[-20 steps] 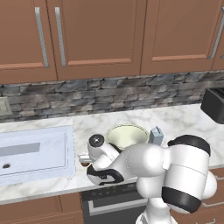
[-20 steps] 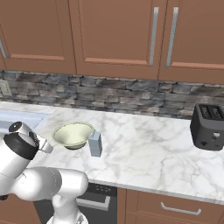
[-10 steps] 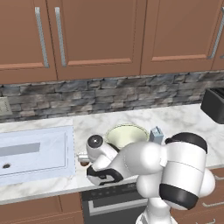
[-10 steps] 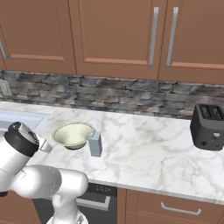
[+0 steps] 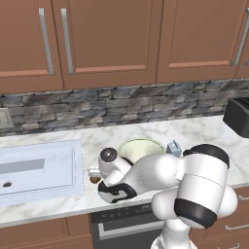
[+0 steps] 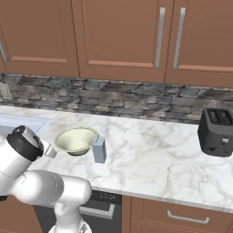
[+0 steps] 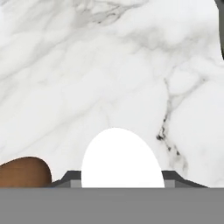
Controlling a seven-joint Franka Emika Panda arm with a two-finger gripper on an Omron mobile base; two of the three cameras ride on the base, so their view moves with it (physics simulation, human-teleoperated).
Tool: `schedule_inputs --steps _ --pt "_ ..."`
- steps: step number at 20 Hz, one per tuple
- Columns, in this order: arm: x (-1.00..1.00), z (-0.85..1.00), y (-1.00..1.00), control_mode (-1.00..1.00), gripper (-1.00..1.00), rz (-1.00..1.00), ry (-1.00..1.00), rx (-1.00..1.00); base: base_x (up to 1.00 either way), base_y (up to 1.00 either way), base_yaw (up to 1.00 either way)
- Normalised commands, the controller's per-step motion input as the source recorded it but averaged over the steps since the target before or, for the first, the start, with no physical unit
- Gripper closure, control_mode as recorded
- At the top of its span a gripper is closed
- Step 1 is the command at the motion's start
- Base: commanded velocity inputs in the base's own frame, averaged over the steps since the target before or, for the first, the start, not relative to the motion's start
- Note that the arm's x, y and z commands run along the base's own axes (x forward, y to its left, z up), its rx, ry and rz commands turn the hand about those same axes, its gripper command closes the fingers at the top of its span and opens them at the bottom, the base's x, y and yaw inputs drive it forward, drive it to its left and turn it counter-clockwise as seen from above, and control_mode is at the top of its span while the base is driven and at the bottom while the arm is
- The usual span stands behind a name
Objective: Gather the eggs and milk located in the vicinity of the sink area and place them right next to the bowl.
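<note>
Eggs: my end effector (image 7: 120,186) clamps the white egg (image 7: 119,157) above the table (image 7: 131,65), beside the brown egg (image 7: 22,171), for setting by the bowl (image 5: 141,147).

Two eggs: one white egg (image 7: 119,158), one brown egg (image 7: 24,172) just beside it on the marble counter (image 6: 150,154). One bowl (image 6: 76,140), and one milk carton (image 6: 99,149) right beside that bowl. One sink (image 5: 39,168) to the bowl's left. One black toaster (image 6: 217,132), well apart from the bowl. One robot arm (image 5: 160,180).
</note>
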Motion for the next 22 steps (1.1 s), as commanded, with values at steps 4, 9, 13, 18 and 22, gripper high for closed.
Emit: schedule_inputs --steps 4,9,13,18,22 --pt "0.0 -0.25 -0.41 -1.0 1.0 -0.03 0.0 0.0 0.0 0.0 0.0" --pt "0.0 -0.29 -0.36 -1.0 1.0 -0.04 -0.02 0.0 0.0 0.0 0.0" --pt "0.0 -0.34 -0.38 -1.0 1.0 -0.06 -0.04 -0.01 0.0 0.0 0.0" --pt "0.0 -0.35 -0.39 -1.0 1.0 -0.09 -0.02 -0.01 0.0 0.0 0.0" --pt "0.0 -0.32 -0.36 -1.0 1.0 -0.11 -0.02 0.0 0.0 0.0 0.0"
